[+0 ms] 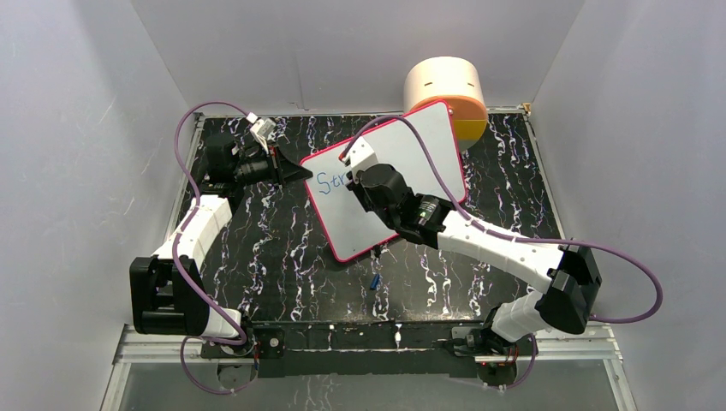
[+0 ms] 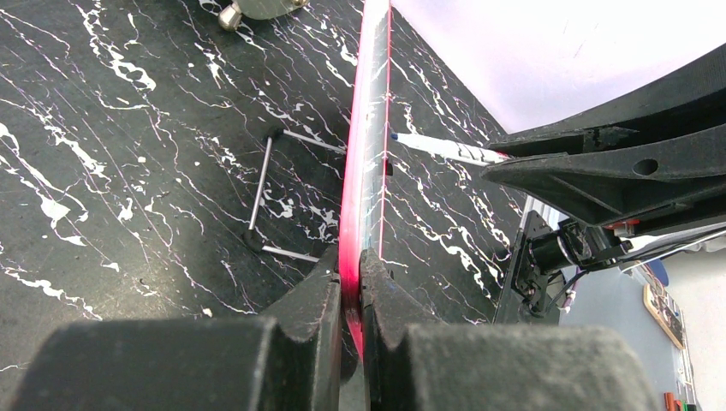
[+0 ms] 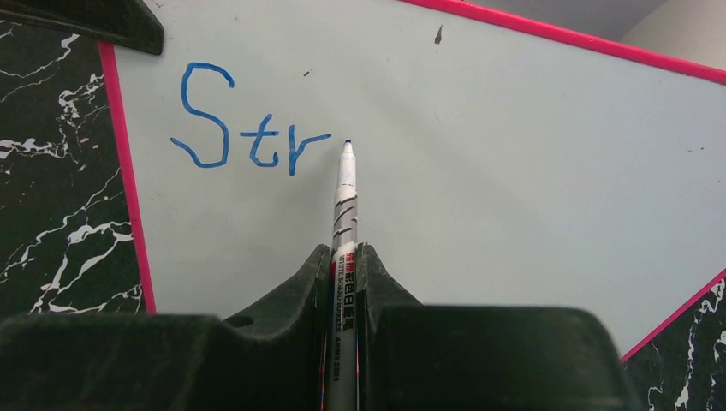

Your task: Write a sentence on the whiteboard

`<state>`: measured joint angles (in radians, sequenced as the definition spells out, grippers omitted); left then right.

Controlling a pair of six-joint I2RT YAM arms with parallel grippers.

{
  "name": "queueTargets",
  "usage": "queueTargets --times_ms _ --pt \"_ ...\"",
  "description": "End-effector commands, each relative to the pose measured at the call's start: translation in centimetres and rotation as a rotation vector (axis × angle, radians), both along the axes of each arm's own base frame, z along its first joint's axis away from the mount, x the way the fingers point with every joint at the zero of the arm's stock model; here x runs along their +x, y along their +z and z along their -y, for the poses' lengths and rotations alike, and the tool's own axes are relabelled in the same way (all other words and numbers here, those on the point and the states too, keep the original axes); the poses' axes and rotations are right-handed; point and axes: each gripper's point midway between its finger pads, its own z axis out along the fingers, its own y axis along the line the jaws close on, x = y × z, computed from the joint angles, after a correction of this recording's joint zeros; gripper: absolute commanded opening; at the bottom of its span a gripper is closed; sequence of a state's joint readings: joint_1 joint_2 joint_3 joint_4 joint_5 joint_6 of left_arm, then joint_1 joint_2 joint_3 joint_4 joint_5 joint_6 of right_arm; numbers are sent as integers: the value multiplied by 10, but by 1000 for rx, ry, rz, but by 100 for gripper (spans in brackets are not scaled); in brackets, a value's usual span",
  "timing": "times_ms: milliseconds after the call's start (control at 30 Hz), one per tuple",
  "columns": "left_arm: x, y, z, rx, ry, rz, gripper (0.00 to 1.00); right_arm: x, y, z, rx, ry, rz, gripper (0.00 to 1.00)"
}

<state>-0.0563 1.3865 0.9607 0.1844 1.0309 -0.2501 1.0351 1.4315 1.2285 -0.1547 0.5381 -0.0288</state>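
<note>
The whiteboard (image 1: 419,137), white with a thin pink-red frame, stands tilted in the middle of the table. My left gripper (image 1: 300,171) is shut on its left edge; the left wrist view shows both pads (image 2: 330,291) pinching the red frame (image 2: 364,128). My right gripper (image 3: 344,253) is shut on a silver-white marker (image 3: 345,188), its blue tip just right of the writing. The sentence (image 3: 248,128) reads "Str" in blue near the board's upper left corner (image 1: 330,182). From the left wrist view the marker (image 2: 445,150) points at the board face.
A round beige and orange container (image 1: 445,90) sits behind the board at the back right. A small blue cap (image 1: 375,281) lies on the black marbled table (image 1: 265,248) in front of the board. A wire stand (image 2: 265,193) lies behind the board. Grey walls enclose the table.
</note>
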Motion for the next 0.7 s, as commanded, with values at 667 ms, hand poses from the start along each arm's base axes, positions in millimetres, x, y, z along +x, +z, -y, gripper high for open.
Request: queueTargets --times_ms 667 --pt "-9 -25 12 50 -46 -37 0 6 1 -11 39 17 -5 0"
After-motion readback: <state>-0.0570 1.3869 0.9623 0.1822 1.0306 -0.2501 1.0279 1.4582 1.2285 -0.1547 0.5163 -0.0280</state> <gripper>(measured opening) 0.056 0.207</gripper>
